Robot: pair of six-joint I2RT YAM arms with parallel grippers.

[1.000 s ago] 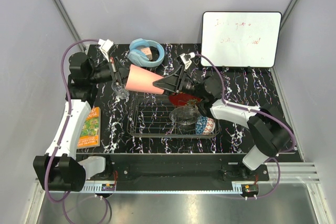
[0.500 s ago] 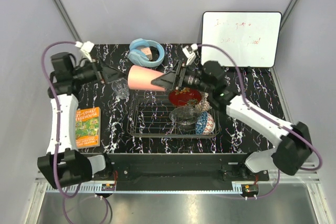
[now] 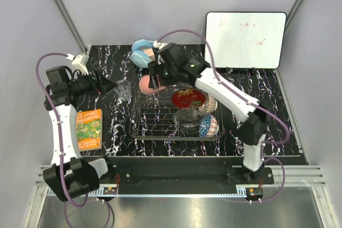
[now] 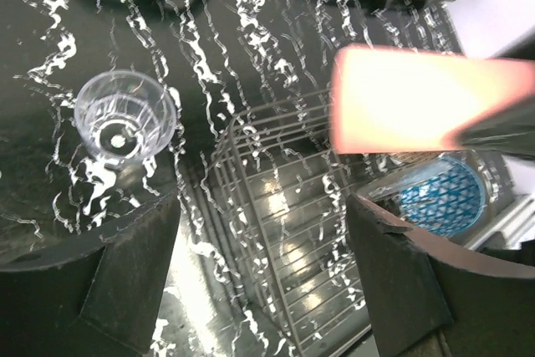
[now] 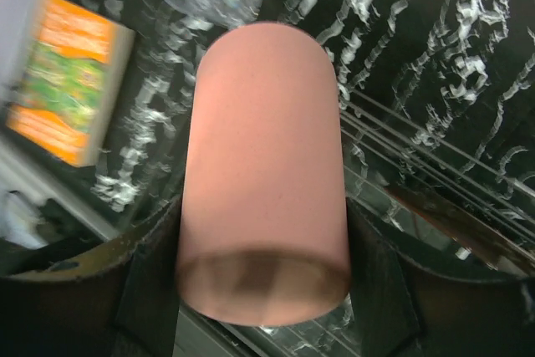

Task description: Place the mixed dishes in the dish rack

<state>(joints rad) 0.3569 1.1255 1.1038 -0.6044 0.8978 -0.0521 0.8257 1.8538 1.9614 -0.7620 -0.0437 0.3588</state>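
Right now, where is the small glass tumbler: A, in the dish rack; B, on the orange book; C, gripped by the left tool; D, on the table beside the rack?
D: the small glass tumbler stands on the table outside the dish rack, clear of the open left tool.

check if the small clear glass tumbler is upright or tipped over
Upright: the small clear glass tumbler stands on the black marbled table, its round rim facing up, outside the chrome wire dish rack.

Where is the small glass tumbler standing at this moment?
In the top view the small glass tumbler stands upright on the table, left of the dish rack, just in front of the left gripper.
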